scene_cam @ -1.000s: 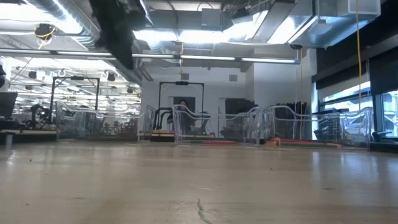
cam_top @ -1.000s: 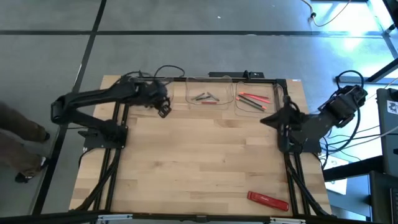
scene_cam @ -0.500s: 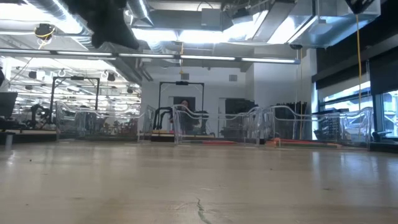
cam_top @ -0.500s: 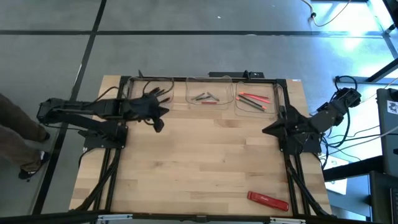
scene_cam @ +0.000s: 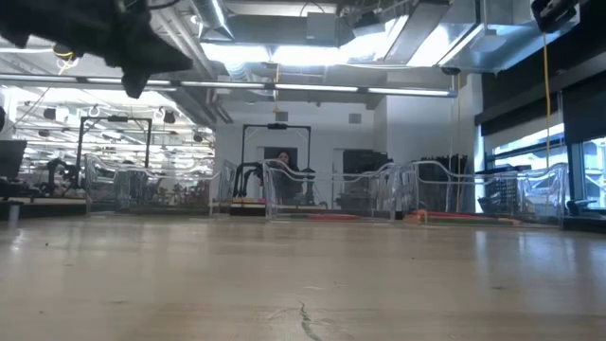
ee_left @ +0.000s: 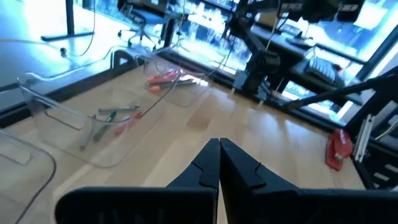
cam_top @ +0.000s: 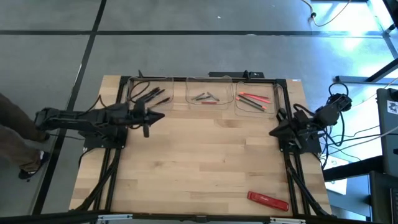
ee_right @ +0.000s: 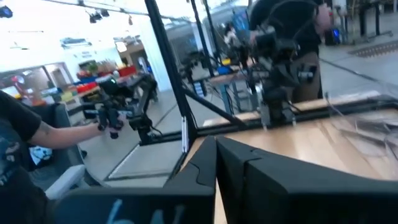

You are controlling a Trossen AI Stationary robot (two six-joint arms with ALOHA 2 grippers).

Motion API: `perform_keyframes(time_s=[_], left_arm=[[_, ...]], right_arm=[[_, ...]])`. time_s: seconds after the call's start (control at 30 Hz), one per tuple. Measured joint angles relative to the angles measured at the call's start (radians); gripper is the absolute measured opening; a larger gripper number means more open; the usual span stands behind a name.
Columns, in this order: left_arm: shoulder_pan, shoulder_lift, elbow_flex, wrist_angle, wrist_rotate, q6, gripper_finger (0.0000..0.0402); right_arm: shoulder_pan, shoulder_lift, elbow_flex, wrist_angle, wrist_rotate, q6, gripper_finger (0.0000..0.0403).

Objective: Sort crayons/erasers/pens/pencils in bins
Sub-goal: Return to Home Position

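Three clear bins stand in a row at the table's far edge. The left bin (cam_top: 149, 93) holds several thin black pens (cam_top: 155, 94). The middle bin (cam_top: 209, 94) holds grey sticks and the right bin (cam_top: 254, 99) holds red sticks. Both also show in the left wrist view: the middle bin (ee_left: 81, 134) and the right bin (ee_left: 171, 78). My left gripper (cam_top: 159, 115) is shut and empty (ee_left: 219, 163), just near of the left bin, above the table. My right gripper (cam_top: 272, 132) is shut and empty (ee_right: 216, 152) at the table's right edge.
A flat red bar (cam_top: 267, 200) lies near the table's front right corner; it also shows in the left wrist view (ee_left: 339, 146). Bare wood lies between the bins and the bar. A person stands off the table's left side (cam_top: 12, 134).
My left gripper has drawn back from the left bin toward the table's near edge, and the black pens in that bin are now uncovered. My right gripper has drawn back a little toward the table's near and right edges. Both stay shut.
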Motion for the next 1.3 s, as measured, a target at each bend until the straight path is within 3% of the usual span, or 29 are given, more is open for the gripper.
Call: perform_keyframes(time_s=[0.33,0.67,0.9,1.3], left_arm=[[0.000,-0.280,-0.140,0.005,-0.004,0.039,0.0000],[0.000,-0.506,-0.241,-0.007,0.009,0.080,0.0000],[0.000,-0.511,-0.313,-0.011,0.011,0.051,0.0000],[0.000,-0.511,-0.335,0.029,0.060,0.139,0.0000]], right_arm=[[0.000,-0.197,-0.107,0.045,0.027,-0.019,0.0002],[0.000,-0.198,-0.119,0.072,0.051,-0.066,0.0002],[0.000,-0.198,-0.179,0.129,0.059,-0.046,0.0003],[0.000,-0.198,-0.492,0.501,0.025,-0.216,0.0006]])
